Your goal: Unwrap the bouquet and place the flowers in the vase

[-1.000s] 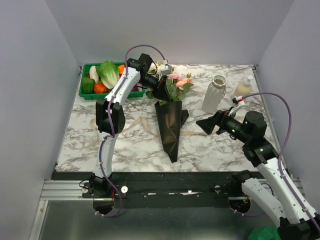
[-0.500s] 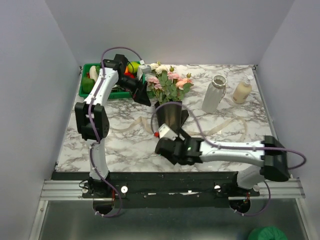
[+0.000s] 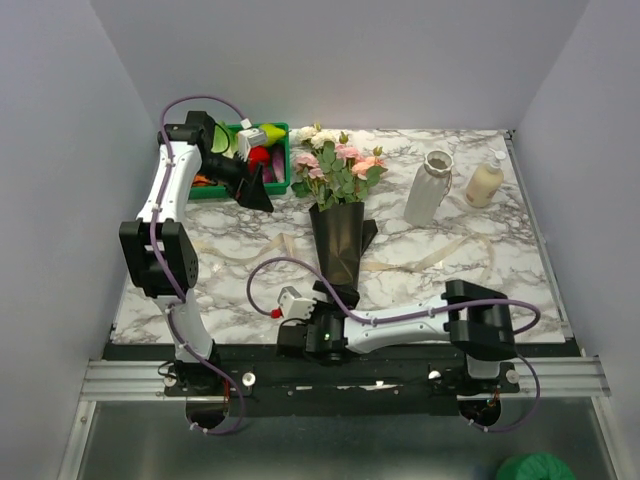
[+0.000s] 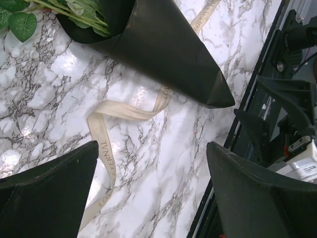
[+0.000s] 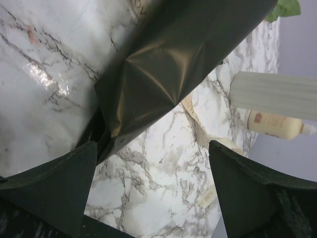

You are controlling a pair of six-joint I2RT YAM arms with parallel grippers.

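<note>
You see the bouquet (image 3: 338, 235) lying in the middle of the surface (image 3: 200, 290). Its dark paper cone points to 6 o'clock, and the flowers (image 3: 335, 165) come out of the cone mouth toward 12 o'clock. The paper is wrapped around the stems. A cream ribbon (image 4: 101, 134) lies loose on the marble at the 9 o'clock side of the cone and reaches its edge. A second length of it lies at the 3 o'clock side.

The vase (image 3: 428, 188) stands upright at 2 o'clock from the bouquet, well apart from it. A small cream bottle (image 3: 484, 183) stands near the vase, at its 3 o'clock.

Your left hand (image 4: 152, 145) hangs at 10 o'clock from the bouquet, in front of the green crate (image 3: 283, 170). Its fingers are wide apart and grip nothing. Your right hand (image 5: 152, 144) is low by the near edge, at 6 o'clock, close to the cone tip. Its fingers are also wide apart and grip nothing.
</note>
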